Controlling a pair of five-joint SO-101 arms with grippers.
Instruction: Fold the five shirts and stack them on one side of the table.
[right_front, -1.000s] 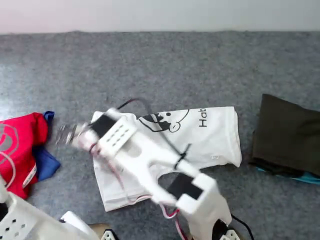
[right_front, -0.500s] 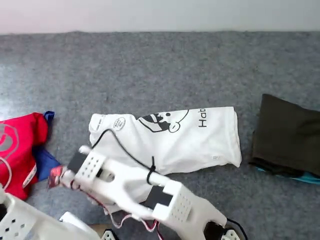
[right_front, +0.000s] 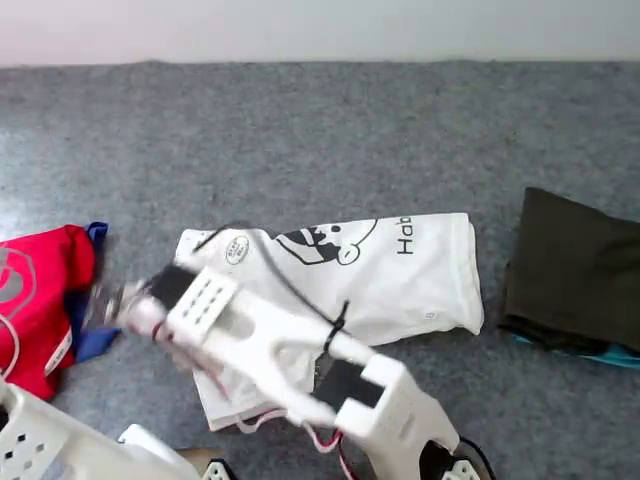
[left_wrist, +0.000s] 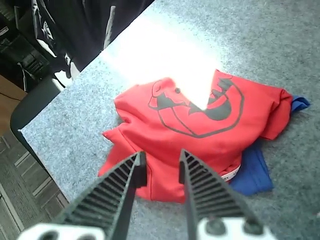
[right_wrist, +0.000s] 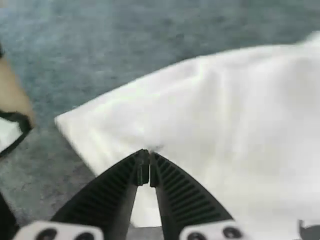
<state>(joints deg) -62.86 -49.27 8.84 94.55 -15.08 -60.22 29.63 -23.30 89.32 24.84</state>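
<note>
Since the frame half a second before, the right arm (right_front: 270, 340) had swung away from the near edge. It carried the right gripper (right_front: 108, 300) from beside the near-left corner of the white shirt (right_front: 410, 270) to a spot farther off, by the shirt's left edge. The shirt itself lay as it had.

From the high view, the white shirt lay partly folded in the middle of the table (right_front: 300, 130), a grey, felt-like surface. Its soft cloth was rumpled along the near hem and printed in black near the far edge. The arm's white, hole-studded plastic links crossed it on a slant from the near side. At the left edge a red shirt (right_front: 35, 290) sat crumpled on a blue shirt (right_front: 100, 342). At the right edge a dark olive shirt (right_front: 580, 270) lay folded into a neat block on a teal cloth (right_front: 620, 355).

In the left wrist view, the left gripper (left_wrist: 161, 157) hung over the red shirt (left_wrist: 190, 135), its black ribbed jaws released with a gap between and nothing in them. The red cloth lay bunched, a dark round print uppermost, the blue shirt (left_wrist: 252, 172) poking out beneath.

In the right wrist view, the right gripper (right_wrist: 146, 154) hovered at the white shirt (right_wrist: 240, 115), ribbed jaws clenched tip to tip. Whether a pinch of cloth sat between them could not be told.
</note>
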